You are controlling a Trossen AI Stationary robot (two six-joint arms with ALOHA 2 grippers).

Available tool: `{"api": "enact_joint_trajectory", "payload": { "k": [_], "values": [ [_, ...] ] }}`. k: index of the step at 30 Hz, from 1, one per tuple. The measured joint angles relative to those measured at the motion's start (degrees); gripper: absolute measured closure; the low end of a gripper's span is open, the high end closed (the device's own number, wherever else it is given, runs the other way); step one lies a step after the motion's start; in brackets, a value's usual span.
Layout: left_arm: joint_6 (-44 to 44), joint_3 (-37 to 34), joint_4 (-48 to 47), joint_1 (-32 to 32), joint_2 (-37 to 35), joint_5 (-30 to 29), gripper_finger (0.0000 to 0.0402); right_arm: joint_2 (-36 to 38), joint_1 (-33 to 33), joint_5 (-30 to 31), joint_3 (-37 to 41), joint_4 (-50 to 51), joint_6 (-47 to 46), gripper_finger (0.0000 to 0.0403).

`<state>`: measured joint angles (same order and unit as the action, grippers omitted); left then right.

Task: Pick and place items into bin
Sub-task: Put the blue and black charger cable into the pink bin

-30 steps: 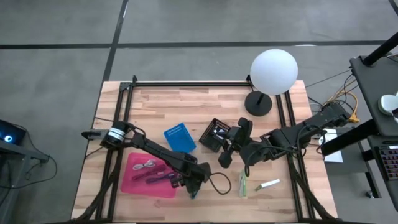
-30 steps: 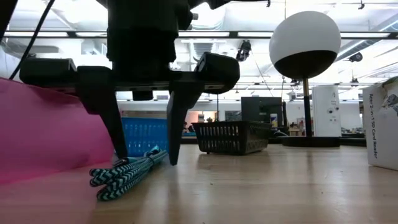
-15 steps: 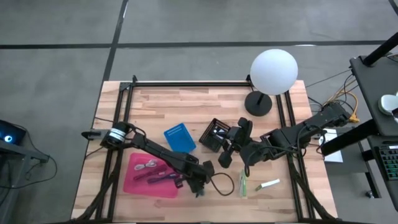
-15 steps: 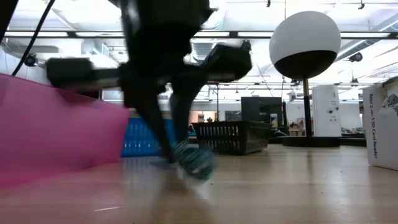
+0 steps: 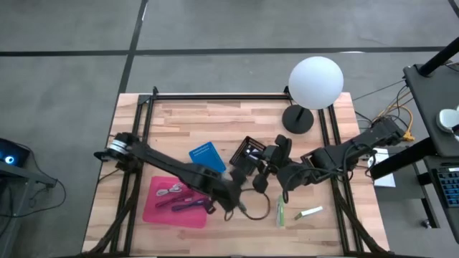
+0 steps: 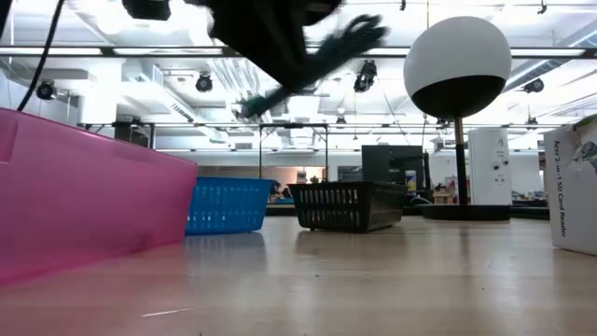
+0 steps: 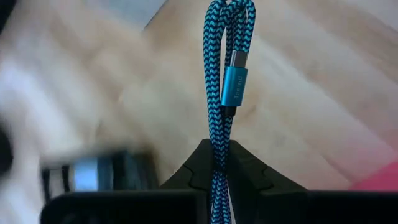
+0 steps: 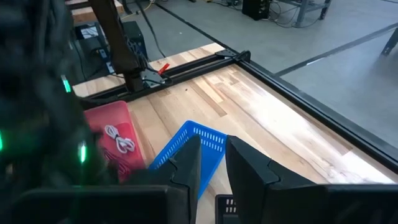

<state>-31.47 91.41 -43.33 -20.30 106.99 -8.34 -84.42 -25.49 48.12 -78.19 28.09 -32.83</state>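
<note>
A teal-and-black braided cable (image 7: pixel 219 74), folded into a bundle with a teal metal plug (image 7: pixel 235 84), sits in my left gripper (image 7: pixel 217 149), which is shut on it. In the high view the left gripper (image 5: pixel 231 203) hangs just right of the pink bin (image 5: pixel 154 210). The low view shows the gripper (image 6: pixel 270 33) and the cable (image 6: pixel 322 51) blurred, high above the table. The bin holds a white cord (image 5: pixel 169 190) and purple and dark pink cable bundles. My right gripper (image 5: pixel 261 179) waits open and empty near the black basket (image 5: pixel 249 153). A green-and-white box (image 5: pixel 280 213) and a white stick (image 5: pixel 310 212) lie on the table. My left gripper pinches the cable bundle between its two fingers (image 7: pixel 245 171), several strands together, at a spot (image 7: pixel 218 138) below the plug. The fingers lie along the bundle. The cable is lifted clear of the table, and its folded end (image 7: pixel 230 9) sticks out past the fingertips.
A blue basket (image 5: pixel 207 159) and the black basket stand mid-table; the white globe lamp (image 5: pixel 315 83) stands at the far right. A white box (image 6: pixel 574 182) shows at the low view's right. A dark cord loop (image 5: pixel 255 207) lies beside the left gripper. Bare wood lies toward the far edge.
My left gripper stood over the cable bundle on the table with a finger on each side. It shut on the bundle and rose quickly, shifting a little toward the far edge. The cable has left the table and now hangs high in the low view.
</note>
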Motion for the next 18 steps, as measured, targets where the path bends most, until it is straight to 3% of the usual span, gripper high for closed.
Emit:
{"api": "enact_joint_trajectory", "payload": {
  "k": [2, 8, 13, 18],
  "values": [
    [8.2, -0.5, -3.6, 0.0, -2.7, -2.6, 0.0392, 0.1, 0.1, 0.1, 0.0, 0.1, -0.2, 0.034],
    [30.9, -6.7, -13.5, -0.6, -12.4, -2.1, 0.0392, 0.1, 0.0, 0.0, 0.0, 0.6, -0.2, 0.034],
    [45.5, -12.6, -21.0, -0.8, -19.7, 6.3, 0.0392, 0.2, 0.0, -0.1, 0.0, 2.1, 0.0, 0.034],
    [54.5, -21.1, -21.6, -2.7, -25.9, 10.0, 0.0392, 0.3, 0.0, -0.1, 0.0, 3.2, 0.0, 0.034]
  ]
}}
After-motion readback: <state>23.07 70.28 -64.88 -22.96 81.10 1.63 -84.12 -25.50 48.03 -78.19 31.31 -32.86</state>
